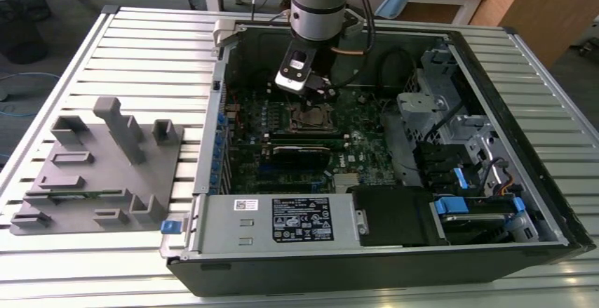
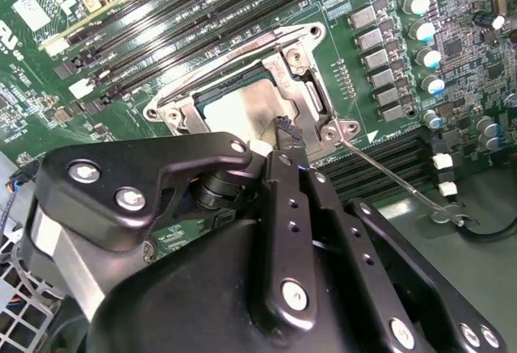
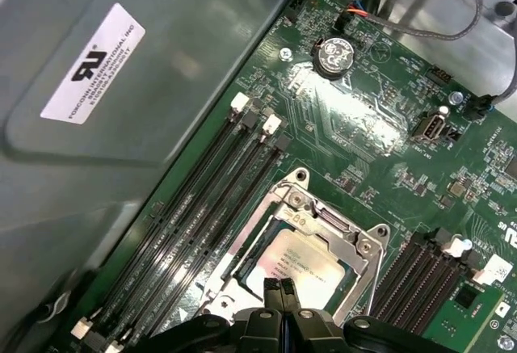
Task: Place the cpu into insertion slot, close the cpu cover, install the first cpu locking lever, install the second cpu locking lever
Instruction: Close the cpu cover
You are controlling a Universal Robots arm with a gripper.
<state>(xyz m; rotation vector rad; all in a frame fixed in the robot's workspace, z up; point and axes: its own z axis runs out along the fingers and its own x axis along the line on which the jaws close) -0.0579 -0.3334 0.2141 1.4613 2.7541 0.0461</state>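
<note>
The gripper's (image 3: 280, 288) two fingers are pressed together, with nothing between them. In both wrist views its tips (image 2: 285, 129) stand at one edge of the chip (image 3: 305, 266); I cannot tell if they touch it. The chip (image 2: 233, 115) lies flat in the socket (image 1: 313, 118) of the green board (image 3: 363, 127). The metal frame plate (image 3: 321, 217) lies down around it. In the second wrist view, a thin wire lever (image 2: 396, 177) points away from the socket. Long black memory slots (image 3: 202, 199) run beside the socket.
</note>
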